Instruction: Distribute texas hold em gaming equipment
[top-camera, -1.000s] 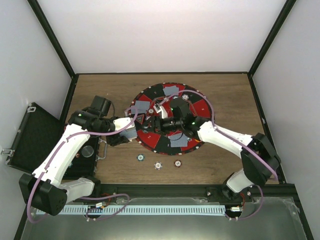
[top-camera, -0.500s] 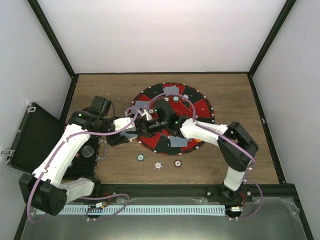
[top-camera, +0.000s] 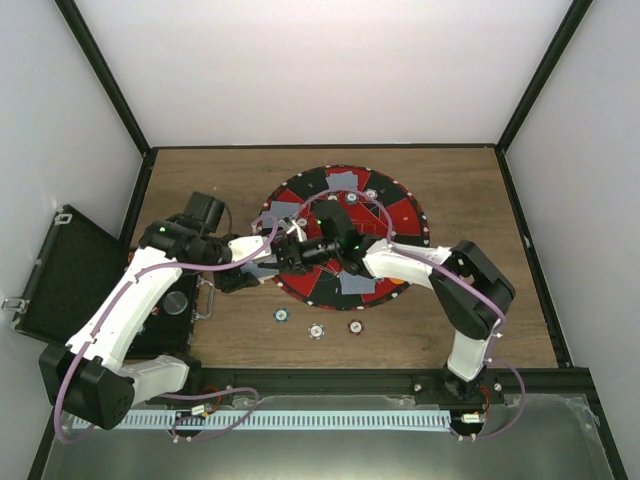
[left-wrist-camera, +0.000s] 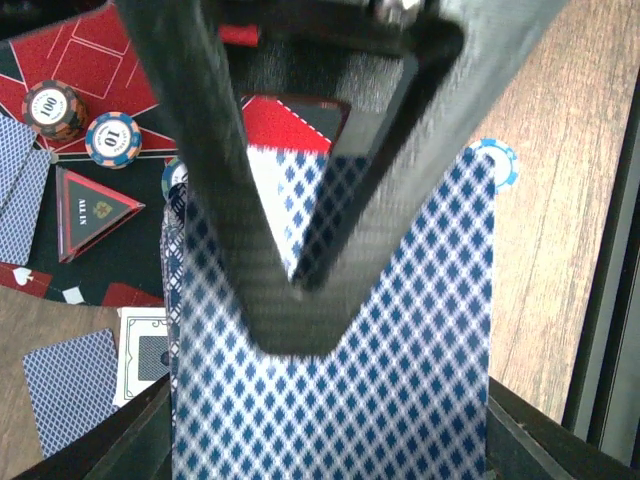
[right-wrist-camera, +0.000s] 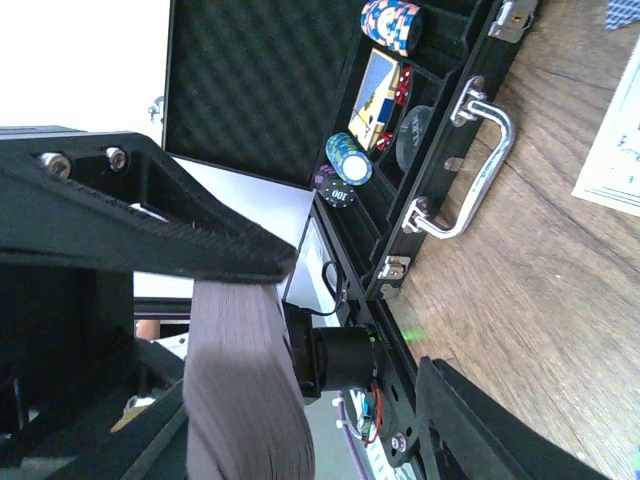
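The deck (left-wrist-camera: 380, 400) is hanging over the left edge of the round red-and-black mat (top-camera: 405, 215), and both arms are bunched up at that spot.

The left gripper (left-wrist-camera: 300, 300) is clamped tight on the deck. From its wrist cam, the two black fingers come down in a V across the blue diamond backs, and the cards stay in a neat stack below the tips.

The right gripper (top-camera: 283, 255) reaches in from the mat's middle toward that left edge. Its wrist cam shows the grey edge of the deck sitting between its fingers. The upper finger (right-wrist-camera: 150, 235) looks right up against the stack, and the lower one is clearly apart from it. So those jaws are spread around the deck, not squeezing it.

Other stuff, all relative to the mat:
- Two chips sit on it near the left side, a dark "100" one (left-wrist-camera: 55, 108) and a "10" one (left-wrist-camera: 112, 138).
- A red "ALL IN" triangle (left-wrist-camera: 95, 208) is just beside them.
- Loose face-down cards (top-camera: 345, 181) lie on the mat's wedges.
- A couple more cards (left-wrist-camera: 70, 400) are on the wood just off its left edge.
- Three chips in a row (top-camera: 316, 330) sit on the table just off the mat's near edge.
- The open black case (top-camera: 60, 270) is well off to its left, with more chip stacks (right-wrist-camera: 392, 25) inside.
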